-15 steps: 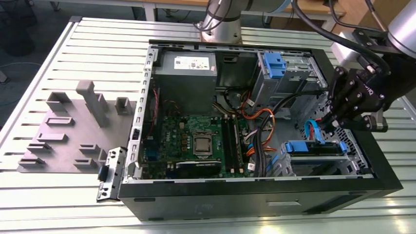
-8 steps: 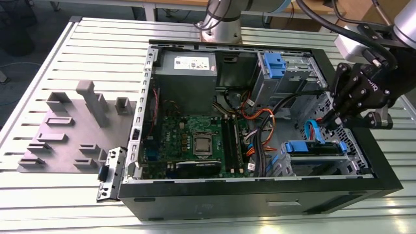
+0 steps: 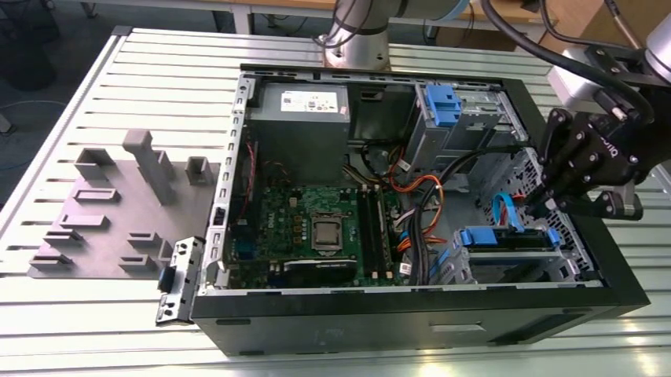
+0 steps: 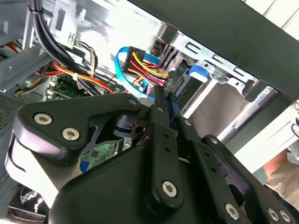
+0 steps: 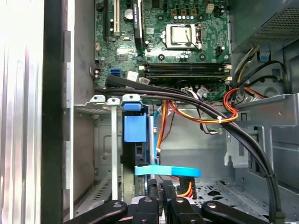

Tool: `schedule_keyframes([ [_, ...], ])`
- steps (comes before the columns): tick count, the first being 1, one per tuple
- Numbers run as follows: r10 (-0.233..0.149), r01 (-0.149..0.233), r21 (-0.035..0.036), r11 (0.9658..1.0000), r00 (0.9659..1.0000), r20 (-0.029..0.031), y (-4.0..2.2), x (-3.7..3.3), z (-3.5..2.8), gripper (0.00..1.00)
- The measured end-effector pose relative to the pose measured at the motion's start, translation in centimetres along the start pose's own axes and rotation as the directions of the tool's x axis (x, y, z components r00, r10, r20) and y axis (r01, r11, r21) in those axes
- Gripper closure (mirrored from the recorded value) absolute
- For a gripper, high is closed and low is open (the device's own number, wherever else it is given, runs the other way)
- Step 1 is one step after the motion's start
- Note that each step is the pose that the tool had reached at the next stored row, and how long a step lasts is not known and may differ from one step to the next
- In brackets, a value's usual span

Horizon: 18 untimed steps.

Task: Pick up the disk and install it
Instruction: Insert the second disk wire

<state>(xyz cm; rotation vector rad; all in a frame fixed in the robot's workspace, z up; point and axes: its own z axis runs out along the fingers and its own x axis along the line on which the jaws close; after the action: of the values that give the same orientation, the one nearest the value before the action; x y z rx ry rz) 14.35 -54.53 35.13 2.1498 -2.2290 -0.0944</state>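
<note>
Grey moulded fixture plate (image 3: 105, 228): lies on the slatted metal table (image 3: 126, 86), well away from the gripper, towards the exterior view's left.
Open black desktop computer case (image 3: 419, 318): its green motherboard (image 3: 314, 228) lies between the plate and the gripper.
Silver hard disk with blue plastic rails (image 3: 507, 238): sits in the metal drive cage at the case's near corner, right at the gripper's tips. In the first wrist view it stands on edge (image 5: 135, 128), its long axis running straight away from the gripper.
Cables: a red, yellow and black bundle (image 4: 145, 70) and a flat blue cable (image 5: 166, 171) lie just beside the tips.
Black gripper (image 3: 540, 210): reaches down to just above the cage's end; its fingers (image 4: 159, 109) are drawn together. I cannot tell whether they pinch the disk's edge.
</note>
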Motion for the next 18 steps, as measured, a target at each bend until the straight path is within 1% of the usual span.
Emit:
schedule_keyframes([
  [4,0.000,0.000,0.0000,1.0000,1.0000,-0.0006,-0.03,0.35,0.17,0.84],
  [7,0.000,0.000,0.0000,1.0000,1.0000,-0.0012,-0.05,0.74,0.27,0.84],
  [10,0.000,0.000,0.0000,1.0000,1.0000,-0.0024,-0.06,0.95,0.38,0.84],
  [18,0.001,-0.001,-0.0010,1.0000,0.9999,-0.0104,-0.10,1.20,0.81,0.84],
])
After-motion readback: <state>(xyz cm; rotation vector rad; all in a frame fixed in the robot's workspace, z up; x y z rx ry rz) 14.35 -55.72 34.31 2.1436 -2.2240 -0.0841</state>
